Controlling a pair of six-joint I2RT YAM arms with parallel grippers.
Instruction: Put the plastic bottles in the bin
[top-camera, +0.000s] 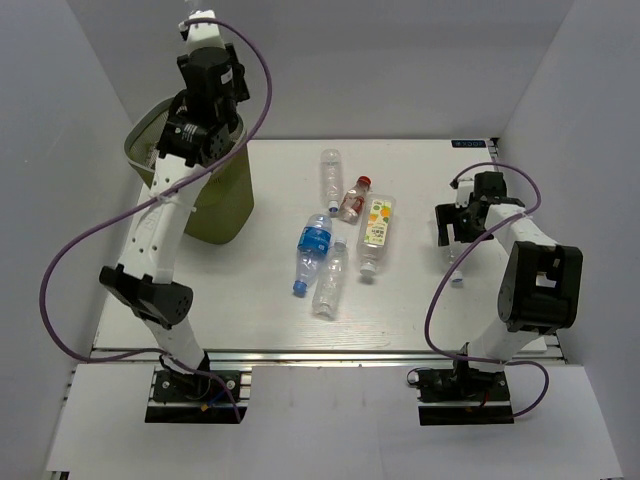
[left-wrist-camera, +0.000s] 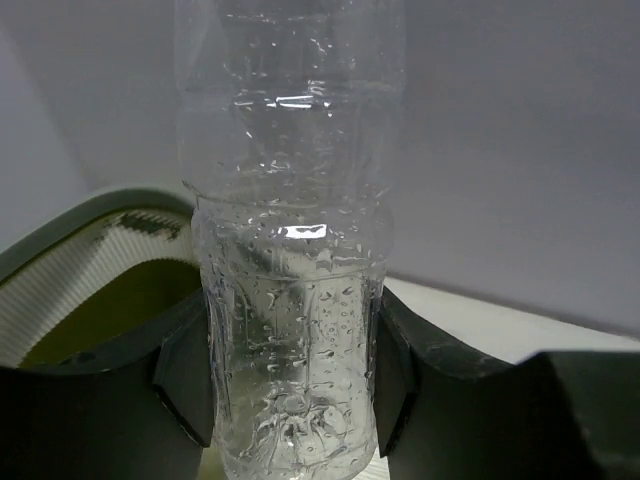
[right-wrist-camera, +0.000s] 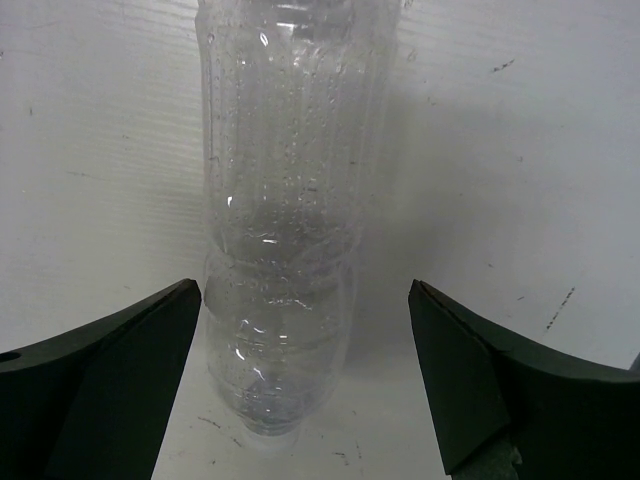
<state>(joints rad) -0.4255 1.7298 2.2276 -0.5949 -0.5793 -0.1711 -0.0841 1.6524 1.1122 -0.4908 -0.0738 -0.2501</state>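
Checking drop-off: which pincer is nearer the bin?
Left. The left pincer hangs over the bin rim, shut on a clear bottle; the right pincer sits across the table, open around another bottle.

My left arm (top-camera: 165, 215) is covering part of the bin (top-camera: 228, 205) from above, and I am not making out the clear bottle (left-wrist-camera: 290, 300) there. My wrist picture's edges are cutting off its top and base. My right gripper (top-camera: 457, 232) is open around a second clear bottle (right-wrist-camera: 280, 250), whose far end is running off-frame.

Rear overhead, close wrists, bin (top-camera: 222, 200) apparently shared
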